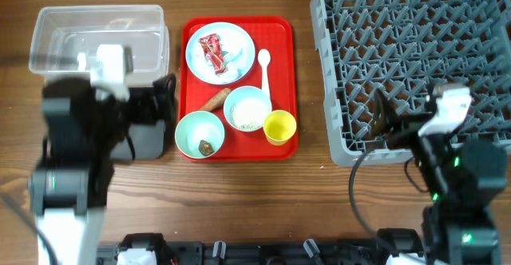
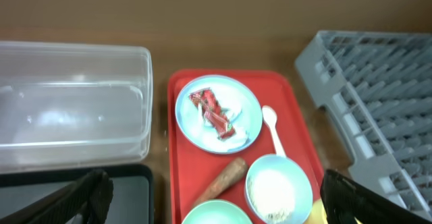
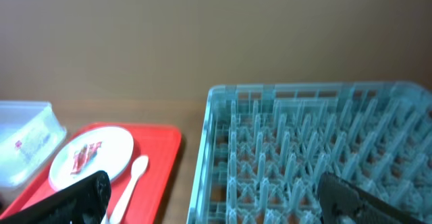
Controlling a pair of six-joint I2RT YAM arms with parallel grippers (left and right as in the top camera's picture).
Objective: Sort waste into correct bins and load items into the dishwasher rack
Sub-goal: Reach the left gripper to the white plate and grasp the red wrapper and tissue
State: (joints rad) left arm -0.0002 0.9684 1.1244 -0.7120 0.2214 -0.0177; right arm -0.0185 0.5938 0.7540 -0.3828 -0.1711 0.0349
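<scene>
A red tray (image 1: 279, 37) holds a pale blue plate (image 1: 236, 41) with a red wrapper (image 1: 214, 51), a white spoon (image 1: 265, 72), a carrot piece (image 1: 215, 100), a bowl of white bits (image 1: 247, 109), a bowl with a dark scrap (image 1: 199, 133) and a yellow cup (image 1: 279, 126). The grey dishwasher rack (image 1: 415, 57) stands at the right. My left gripper (image 2: 216, 200) is open, left of the tray over the dark bin. My right gripper (image 3: 216, 197) is open over the rack.
A clear plastic bin (image 1: 96, 37) stands at the back left, with a dark grey bin (image 1: 144, 141) in front of it, partly under my left arm. The tray sits between the bins and the rack.
</scene>
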